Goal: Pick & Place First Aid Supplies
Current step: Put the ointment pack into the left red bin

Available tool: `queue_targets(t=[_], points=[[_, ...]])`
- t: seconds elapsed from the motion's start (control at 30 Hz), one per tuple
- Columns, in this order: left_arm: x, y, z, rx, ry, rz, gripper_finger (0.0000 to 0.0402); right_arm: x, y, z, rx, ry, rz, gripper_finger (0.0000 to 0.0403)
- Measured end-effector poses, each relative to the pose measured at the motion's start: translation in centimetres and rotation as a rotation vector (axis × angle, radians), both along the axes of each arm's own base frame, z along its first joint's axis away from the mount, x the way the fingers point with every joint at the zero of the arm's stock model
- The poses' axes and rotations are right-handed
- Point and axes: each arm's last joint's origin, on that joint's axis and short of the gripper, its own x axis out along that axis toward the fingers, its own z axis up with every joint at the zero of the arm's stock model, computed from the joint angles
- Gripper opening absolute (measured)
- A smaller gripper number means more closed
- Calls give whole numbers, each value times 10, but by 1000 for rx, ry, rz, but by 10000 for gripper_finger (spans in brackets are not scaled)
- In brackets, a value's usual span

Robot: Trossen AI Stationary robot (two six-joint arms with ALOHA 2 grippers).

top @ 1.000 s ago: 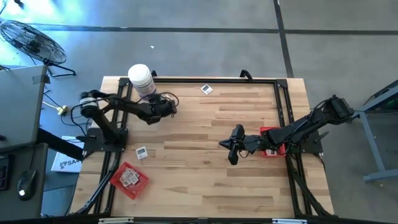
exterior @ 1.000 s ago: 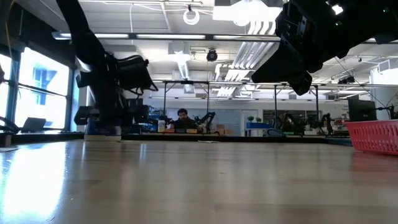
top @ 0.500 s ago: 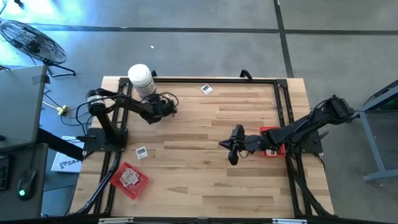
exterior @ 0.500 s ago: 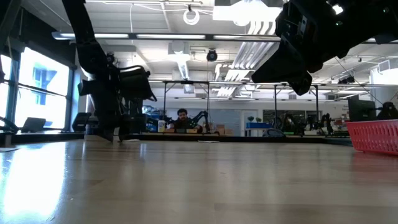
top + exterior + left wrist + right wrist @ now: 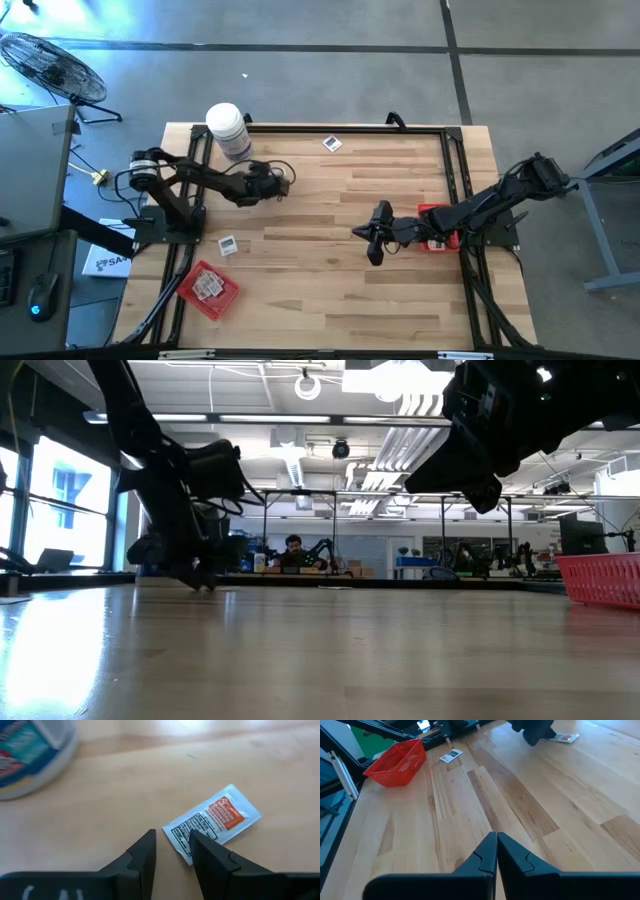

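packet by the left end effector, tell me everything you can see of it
The packet is a small flat rectangular sachet, white with crimped edges, black print on one half and an orange-red panel on the other. It lies flat on the wooden table, skewed, one corner just ahead of the open left end effector, apparently not gripped.

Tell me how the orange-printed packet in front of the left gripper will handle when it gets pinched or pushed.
The packet lies flat on the table and looks thin, so it probably flexes and weighs little. Its glossy wrapper may slide ahead of the left gripper rather than lift. Being flat, it shouldn't roll or tip, but catching an edge may be awkward.
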Motion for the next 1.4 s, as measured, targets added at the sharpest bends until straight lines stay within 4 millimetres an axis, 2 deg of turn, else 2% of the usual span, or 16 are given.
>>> queue_targets(t=[0.17, 0.3, 0.5, 0.77, 1.17, 1.4], points=[[6, -16, 0, -12, 36, -136, 117, 0, 1, 0, 8, 2, 16, 4], [8, -17, 6, -42, 11, -201, 117, 0, 1, 0, 8, 2, 16, 3], [11, -21, 26, -134, -71, -301, 117, 0, 1, 0, 8, 2, 16, 4], [9, -23, 27, -195, -111, -253, 117, 0, 1, 0, 8, 1, 16, 2], [14, -53, 29, -168, -170, -256, 117, 0, 1, 0, 8, 1, 16, 1], [19, -52, 23, -172, -211, -206, 117, 0, 1, 0, 8, 1, 15, 6]])
